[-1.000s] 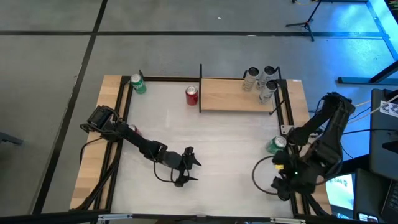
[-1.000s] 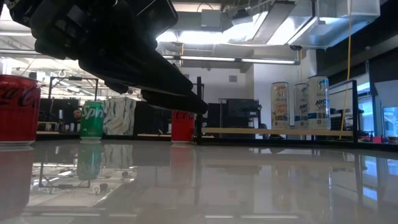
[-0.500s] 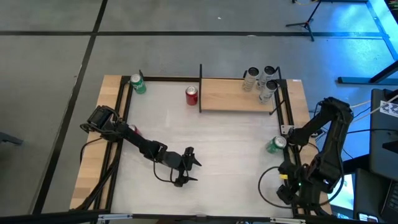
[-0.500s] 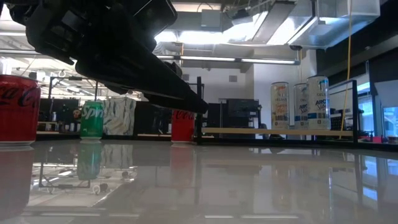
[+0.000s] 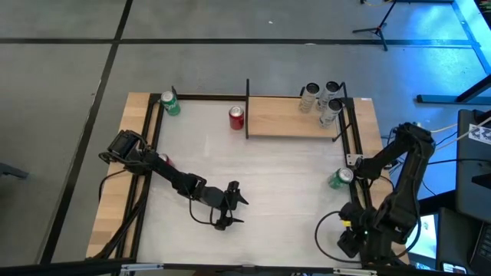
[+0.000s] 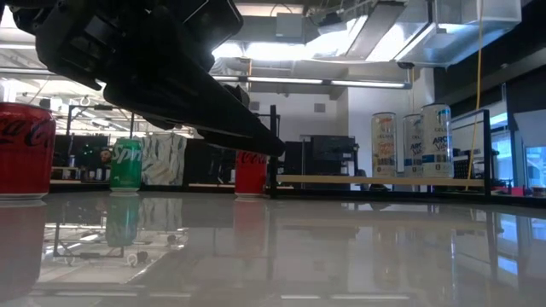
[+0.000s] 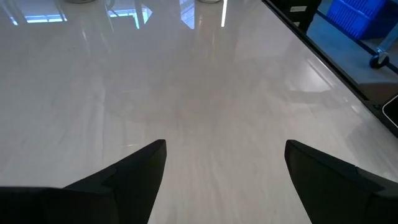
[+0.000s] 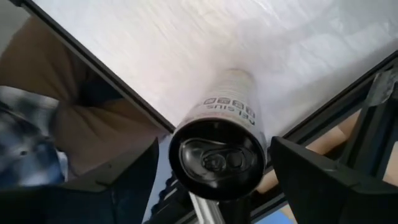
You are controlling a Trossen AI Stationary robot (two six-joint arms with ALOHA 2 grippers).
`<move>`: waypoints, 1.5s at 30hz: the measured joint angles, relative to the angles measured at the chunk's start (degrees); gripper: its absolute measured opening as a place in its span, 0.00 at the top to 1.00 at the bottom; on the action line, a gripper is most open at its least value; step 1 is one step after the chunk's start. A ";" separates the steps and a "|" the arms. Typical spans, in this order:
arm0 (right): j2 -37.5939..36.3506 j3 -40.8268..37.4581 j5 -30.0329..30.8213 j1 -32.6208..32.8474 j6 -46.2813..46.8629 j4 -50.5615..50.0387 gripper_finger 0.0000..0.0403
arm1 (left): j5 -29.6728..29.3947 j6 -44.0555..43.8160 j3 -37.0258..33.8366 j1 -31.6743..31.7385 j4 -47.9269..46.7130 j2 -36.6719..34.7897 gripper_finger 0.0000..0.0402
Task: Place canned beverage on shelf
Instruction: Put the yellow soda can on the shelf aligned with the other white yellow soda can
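Observation:
My right gripper (image 8: 214,180) is over the table's near right corner (image 5: 351,241) and is open above a pale silver can (image 8: 219,134), whose black top faces the wrist camera. The high view hides this can under the arm. The shelf (image 5: 291,123), a pale wooden board with black uprights, stands at the far right and carries three silver cans (image 5: 322,100) on their bases. It also shows in the low view (image 6: 375,181). My left gripper (image 5: 230,203) is open and empty over the bare tabletop (image 7: 224,162) at the near middle. My right gripper is open at the silver can's top end (image 8: 186,143), one finger (image 8: 134,180) to each side. The fingers point down toward the can, which points away from the wrist. The can stands on the table, at the near right corner.
A red can (image 5: 236,116) stands on the table just left of the shelf. A green can (image 5: 169,103) stands at the far left corner and another green can (image 5: 340,178) at the right edge. A red can (image 6: 26,149) stands by the left arm's base.
My right arm has drawn back toward the table's near edge, past the green can at the right edge, and now is over the near right corner.

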 joint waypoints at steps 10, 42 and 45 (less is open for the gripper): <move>2.63 0.00 -0.51 -0.04 -3.03 0.24 0.25 | -0.02 0.00 0.00 0.00 -0.02 0.00 0.21; 6.16 3.51 -0.45 -4.45 -16.91 -4.45 0.40 | -0.03 -0.78 0.00 0.00 -0.04 0.00 0.21; 6.15 6.89 4.24 -7.03 -22.75 -5.92 0.40 | -0.04 -1.93 0.00 0.00 -0.25 0.00 0.21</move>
